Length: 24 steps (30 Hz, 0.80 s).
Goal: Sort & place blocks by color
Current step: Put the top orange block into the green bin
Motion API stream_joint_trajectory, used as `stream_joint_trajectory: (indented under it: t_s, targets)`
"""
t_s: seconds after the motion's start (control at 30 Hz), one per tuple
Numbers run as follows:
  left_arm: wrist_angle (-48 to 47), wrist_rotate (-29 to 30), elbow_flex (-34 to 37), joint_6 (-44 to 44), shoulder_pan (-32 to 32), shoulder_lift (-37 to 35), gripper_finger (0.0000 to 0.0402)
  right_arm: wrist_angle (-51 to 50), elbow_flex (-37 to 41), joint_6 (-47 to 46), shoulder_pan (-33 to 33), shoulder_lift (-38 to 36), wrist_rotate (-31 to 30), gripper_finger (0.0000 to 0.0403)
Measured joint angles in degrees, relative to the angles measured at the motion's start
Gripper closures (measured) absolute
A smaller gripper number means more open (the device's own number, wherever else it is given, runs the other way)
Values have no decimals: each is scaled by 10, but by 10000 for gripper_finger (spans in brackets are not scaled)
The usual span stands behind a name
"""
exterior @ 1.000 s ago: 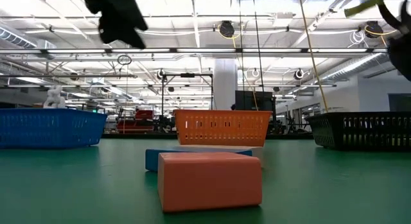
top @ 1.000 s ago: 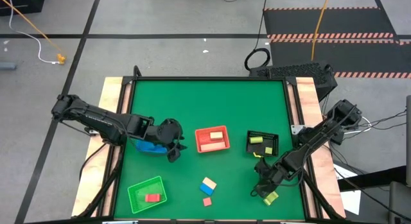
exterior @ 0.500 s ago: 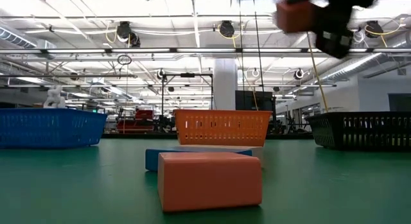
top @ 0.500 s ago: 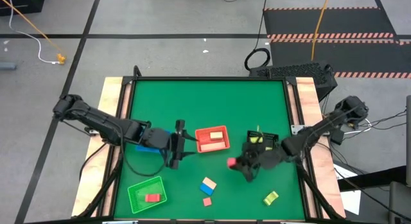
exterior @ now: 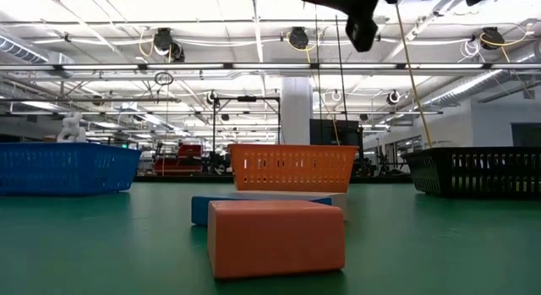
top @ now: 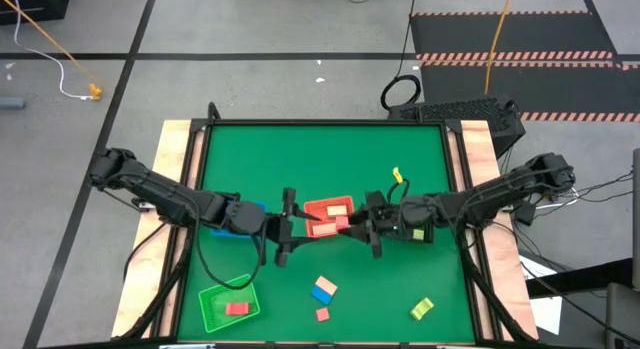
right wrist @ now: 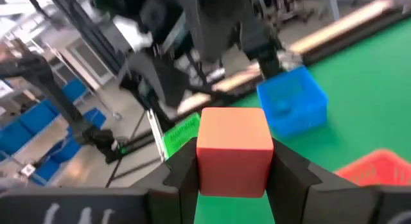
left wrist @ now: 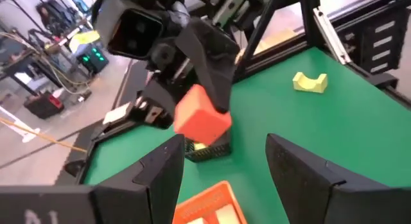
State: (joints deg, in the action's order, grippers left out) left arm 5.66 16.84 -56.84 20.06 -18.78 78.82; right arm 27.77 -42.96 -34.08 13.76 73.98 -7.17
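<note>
My right gripper reaches in from the table's right and is shut on a red cube, which hangs in the air at the red tray's right side. My left gripper is open and empty just left of that tray, facing the cube. A blue-and-tan block, a pink block and a yellow-green block lie flat on the green mat. A red block lies in the green tray. My right gripper pinches the red cube by two opposite side faces, one finger on each side. The fingers come roughly level from the table's right. The cube is lifted clear, with its front face bare toward the left gripper.
The blue tray sits under my left arm and the black tray under my right arm. In the low view a red block stands close in front, with the red tray behind it.
My right gripper has swung from the table's near right corner toward the left and far side, carrying the red cube up to the red tray. My left gripper has moved right, away from the blue tray toward the red tray, and turned.
</note>
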Motion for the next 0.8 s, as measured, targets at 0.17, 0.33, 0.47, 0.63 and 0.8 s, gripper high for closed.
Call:
stream_joint_trajectory:
  t_s: [0.17,0.33,0.47,0.63,0.8]
  targets:
    - [43,3,-1,16,10,10,183,39,0,28,-15,-1,-1,278]
    - [71,13,0,64,18,13,183,73,0,33,-22,12,-1,278]
    - [79,13,0,74,22,26,183,105,0,33,-24,32,-1,278]
    - [96,14,0,110,27,52,183,132,0,28,-28,54,0,278]
    - [128,15,0,159,32,78,183,139,1,17,-28,60,2,277]
